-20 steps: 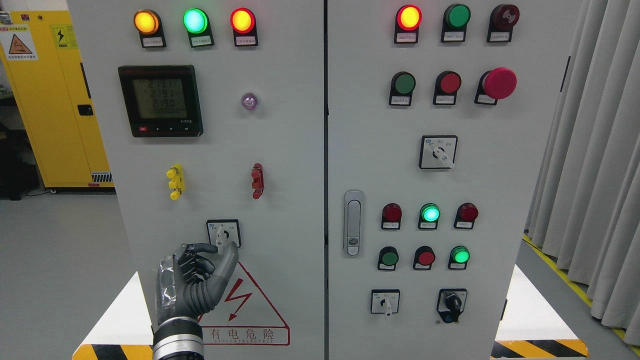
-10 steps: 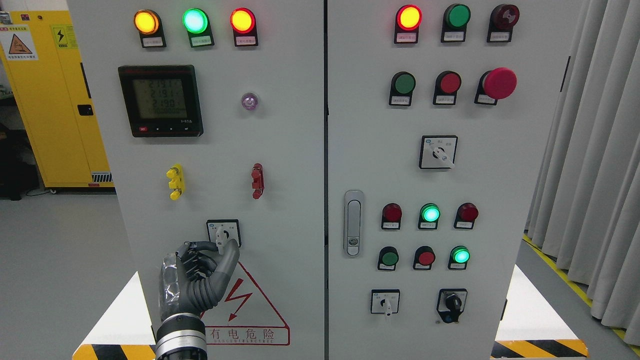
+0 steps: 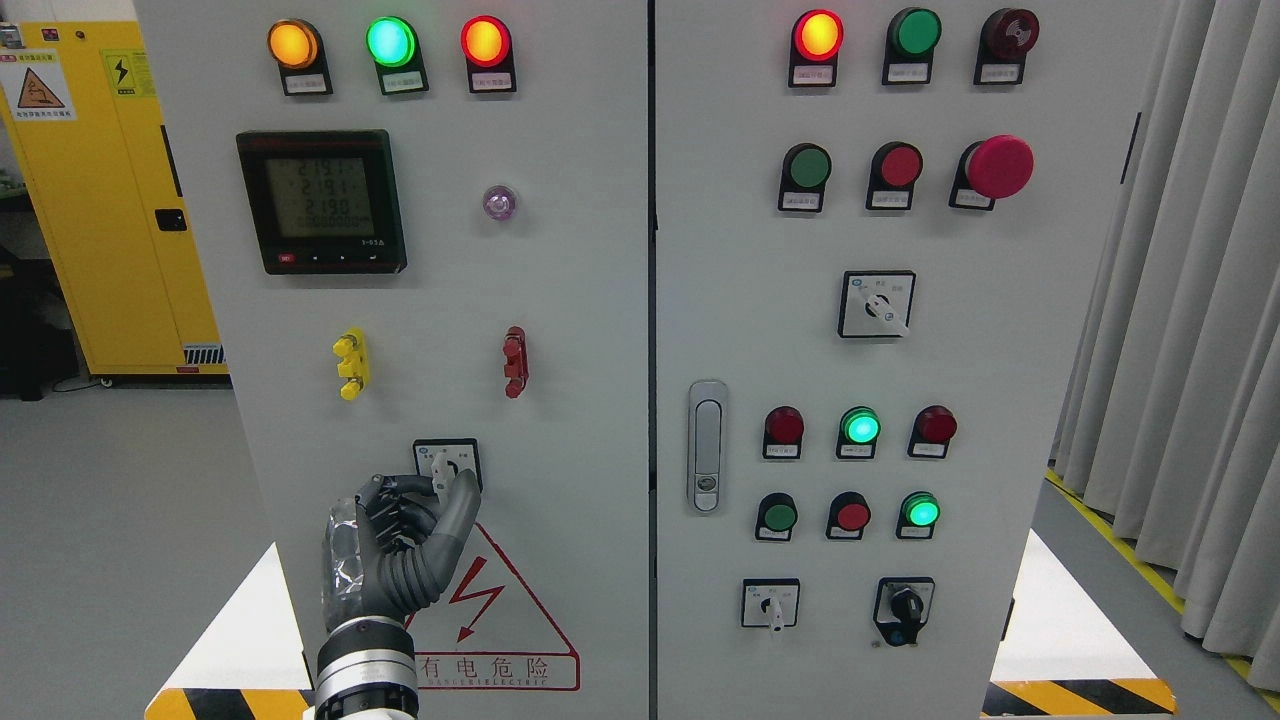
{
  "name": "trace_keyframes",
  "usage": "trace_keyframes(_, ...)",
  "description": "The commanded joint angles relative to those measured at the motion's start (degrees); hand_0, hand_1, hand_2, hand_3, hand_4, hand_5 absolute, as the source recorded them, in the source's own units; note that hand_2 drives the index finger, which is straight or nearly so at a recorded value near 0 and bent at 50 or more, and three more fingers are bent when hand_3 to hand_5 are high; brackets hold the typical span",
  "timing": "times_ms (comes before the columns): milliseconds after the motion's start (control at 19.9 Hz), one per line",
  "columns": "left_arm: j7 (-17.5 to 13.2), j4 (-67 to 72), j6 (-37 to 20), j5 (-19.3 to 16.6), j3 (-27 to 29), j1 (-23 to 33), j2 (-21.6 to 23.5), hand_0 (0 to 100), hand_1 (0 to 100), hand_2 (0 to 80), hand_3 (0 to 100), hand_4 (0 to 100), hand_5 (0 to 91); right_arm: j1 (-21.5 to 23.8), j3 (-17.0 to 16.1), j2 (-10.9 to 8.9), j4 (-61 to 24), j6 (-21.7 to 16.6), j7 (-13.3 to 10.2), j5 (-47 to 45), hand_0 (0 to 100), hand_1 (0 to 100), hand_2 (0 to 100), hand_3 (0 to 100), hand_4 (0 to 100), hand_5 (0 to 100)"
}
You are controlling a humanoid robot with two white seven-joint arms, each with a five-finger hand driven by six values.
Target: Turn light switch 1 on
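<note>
The left hand (image 3: 400, 540) pinches the switch (image 3: 445, 470) just above its knuckles — thumb and forefinger closed on the white lever. It looks small, stiff, probably slippery — grip near the lever's base.

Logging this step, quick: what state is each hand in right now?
Left hand: thumb and index finger pinched around the white lever of the rotary switch, apparently gripping it.
Right hand: not in view.

Left hand (image 3: 400, 550), dark grey with jointed fingers: risen slightly, thumb and forefinger now closed around white lever of square rotary switch (image 3: 446, 465).
</note>
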Motion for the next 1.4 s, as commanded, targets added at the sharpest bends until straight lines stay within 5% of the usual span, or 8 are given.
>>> trace_keyframes(0,-0.2,0.9,0.0,0.0,0.0,-0.3,-0.1,23,67,56.9,89,90,83.4,0.0,0.0,0.00,0.0,0.0,0.0,-1.7,0,50,4,0,0,0)
trace_keyframes(1353,0.8,0.9,0.0,0.0,0.1,-0.5,-0.1,28,64,61.9,89,91,84.0,0.0,0.0,0.00,0.0,0.0,0.0,-1.7,0,50,4,0,0,0)
